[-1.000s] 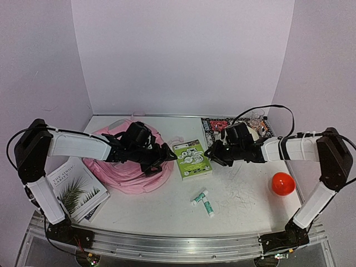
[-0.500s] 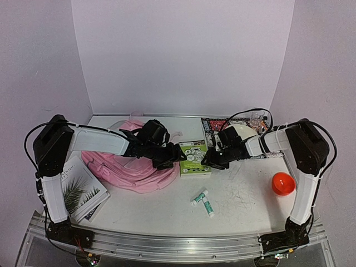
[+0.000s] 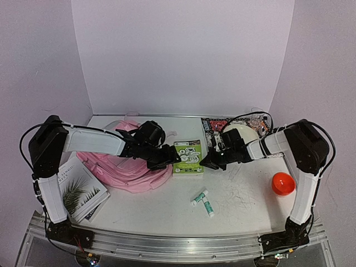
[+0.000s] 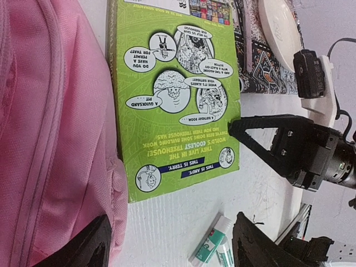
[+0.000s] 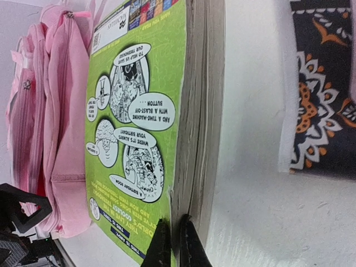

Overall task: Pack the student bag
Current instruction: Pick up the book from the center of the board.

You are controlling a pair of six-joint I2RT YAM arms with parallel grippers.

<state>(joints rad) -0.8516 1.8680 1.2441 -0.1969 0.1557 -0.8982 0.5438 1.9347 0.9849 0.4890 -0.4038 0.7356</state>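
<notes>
The pink bag (image 3: 127, 169) lies slumped on the white surface (image 3: 245, 183), on the left half of it, and the left arm reaches over its top. The left fingers (image 3: 171, 159) stand wide open at the bag's right edge, gripping nothing. In the left wrist view one of them rests against the pink fabric and the other hangs over bare surface.

Just ahead of the open left fingers lies a green book (image 3: 187, 157), flat, with cartoon speech bubbles on its cover. Its left side touches the bag.

The right fingers (image 3: 206, 162) are on the far side of the book from the left ones. They are nearly closed, with their tips at the book's right edge. In the right wrist view they sit against the top of the page block, but I cannot tell whether they pinch the cover.

Two small glue sticks (image 3: 203, 202) lie on the surface nearer the arm bases than either pair of fingers. Behind the right fingers a white plate (image 3: 240, 132) rests on a dark patterned cloth (image 3: 214, 125). An orange bowl (image 3: 282, 183) sits well off to the right of them. On the far side of the bag from the left fingers lies a white book with a palm leaf on its cover (image 3: 80, 186).
</notes>
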